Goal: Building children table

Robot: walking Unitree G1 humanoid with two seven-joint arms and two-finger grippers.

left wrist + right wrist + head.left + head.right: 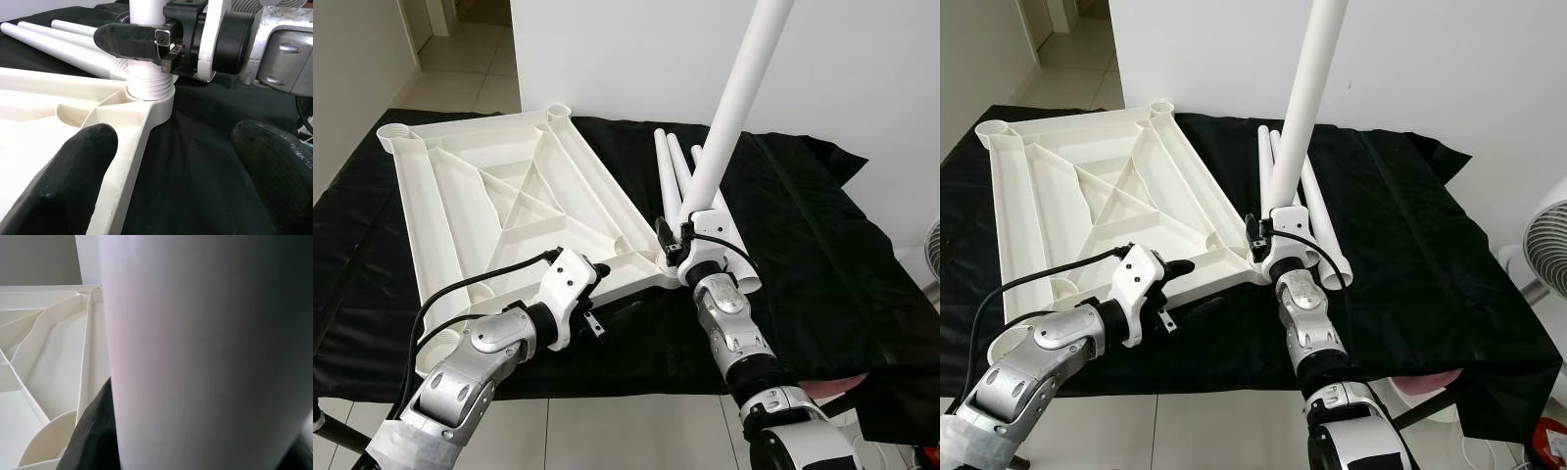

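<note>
A: Where is the tabletop [499, 196] lying?
B: Upside down on the black cloth [822, 255] covering the counter, ribs facing up, a round socket at each corner.

A: And the right gripper [146, 41]?
B: Its jaws are clamping the white leg [729, 108] just above the threaded end. That end is sitting in the near corner socket [151, 98], and the leg is rising steeply, leaning a little to the robot's right.

A: Left gripper [592, 294]?
B: It is resting at the tabletop's near edge, beside that same corner. The jaws are standing wide, one finger [68, 181] lying on the white rim, the other over the cloth, gripping nothing.

A: Other parts?
B: Three spare legs [675, 171] are lying side by side on the cloth, just behind the upright one. A fan [1547, 245] is standing off to the right.
</note>
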